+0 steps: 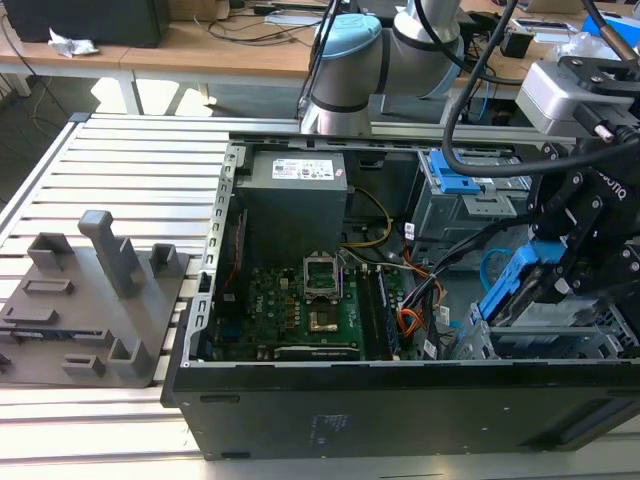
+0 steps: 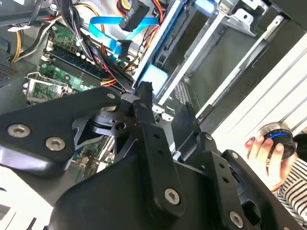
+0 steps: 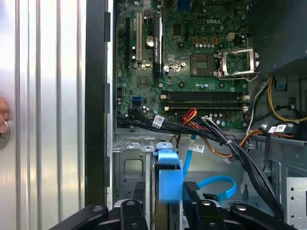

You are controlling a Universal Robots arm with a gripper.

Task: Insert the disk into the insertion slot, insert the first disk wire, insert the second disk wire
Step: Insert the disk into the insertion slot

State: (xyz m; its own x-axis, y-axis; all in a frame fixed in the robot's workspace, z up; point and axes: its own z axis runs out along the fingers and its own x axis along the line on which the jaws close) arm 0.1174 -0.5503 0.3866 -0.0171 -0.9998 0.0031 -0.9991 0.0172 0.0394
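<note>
My gripper [image 1: 553,285] is shut on the disk [image 1: 515,290], a silver drive in a blue carrier, tilted over the insertion slot [image 1: 480,345], a silver perforated cage in the case's corner at the exterior view's right. In the first wrist view the disk [image 3: 169,184] sits between my black fingers [image 3: 132,211] above the cage [image 3: 127,167]. The second disk wire [image 3: 218,184], a flat light-blue cable, loops beside it, and its dark plug [image 2: 120,48] hangs free. A black plug on red, orange and black wires [image 2: 136,14] hangs nearby.
The open computer case [image 1: 380,410] lies on a slatted metal table [image 1: 120,160]. A grey cage with a blue latch [image 1: 455,185] stands behind the slot. A grey fixture [image 1: 95,300] sits at the exterior view's left. A person's hand [image 2: 261,153] rests on a round device outside the case.
</note>
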